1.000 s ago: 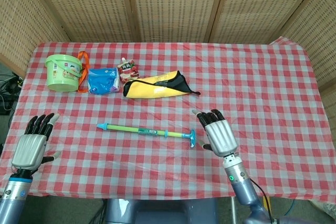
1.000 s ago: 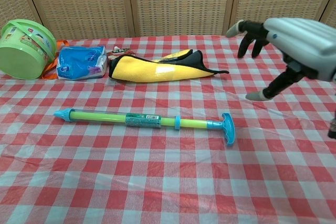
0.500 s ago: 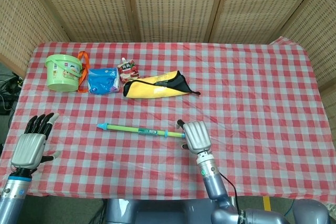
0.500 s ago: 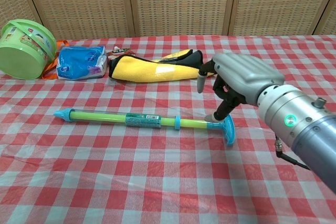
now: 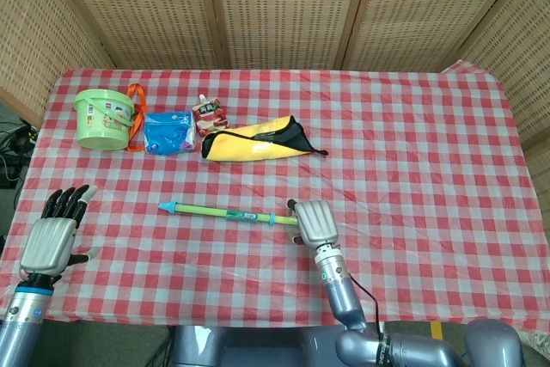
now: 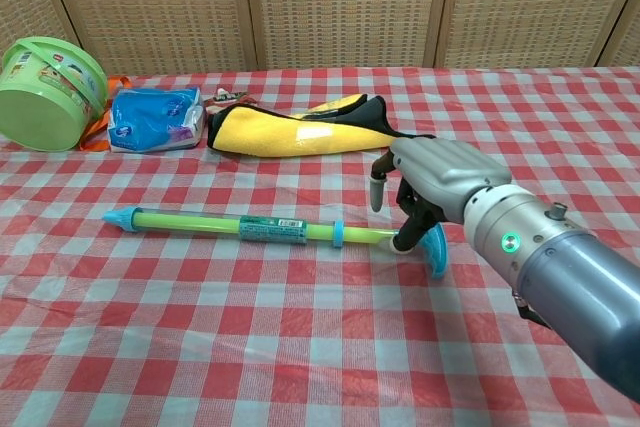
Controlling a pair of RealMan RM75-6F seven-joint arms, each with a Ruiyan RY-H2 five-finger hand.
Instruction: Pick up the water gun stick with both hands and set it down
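The water gun stick (image 5: 225, 213) (image 6: 260, 229) lies flat on the checked tablecloth, its blue tip to the left and its blue T-handle (image 6: 437, 250) to the right. My right hand (image 5: 314, 223) (image 6: 435, 177) hangs palm down over the handle end. Its thumb reaches down to the shaft beside the handle and its fingers stand off on the far side, so the shaft is not clasped. My left hand (image 5: 51, 240) hovers open at the table's left front edge, well left of the tip, and only the head view shows it.
At the back left stand a green bucket (image 5: 103, 118) (image 6: 40, 92), a blue pack (image 5: 167, 131) (image 6: 155, 117) and a small red pouch (image 5: 209, 113). A yellow and black bag (image 5: 258, 141) (image 6: 300, 132) lies just behind the stick.
My right hand has swung left from beside the handle and come down over the stick's handle end. The stick and my left hand have not moved.
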